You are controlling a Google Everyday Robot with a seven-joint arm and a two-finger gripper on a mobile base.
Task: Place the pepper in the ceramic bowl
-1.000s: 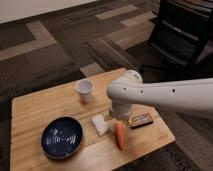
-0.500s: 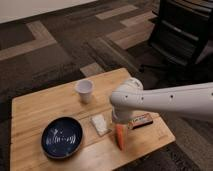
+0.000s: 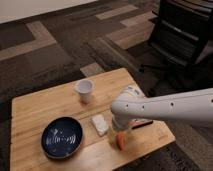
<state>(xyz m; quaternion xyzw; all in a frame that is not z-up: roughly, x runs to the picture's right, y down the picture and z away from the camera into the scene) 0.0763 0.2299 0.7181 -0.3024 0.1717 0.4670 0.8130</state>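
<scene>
The orange pepper lies on the wooden table near its front right edge. My gripper hangs at the end of the white arm right over the pepper and hides its upper end. The dark-blue ceramic bowl with faint white markings sits at the front left of the table, well to the left of the pepper and the gripper.
A small white cup stands at mid table behind the bowl. A whitish rectangular block lies between the bowl and the pepper. A dark bar lies right of the gripper, mostly hidden. A black office chair stands at the back right.
The arm has lowered, bringing the gripper down towards the pepper. The pepper, bowl, cup and block have not moved.
</scene>
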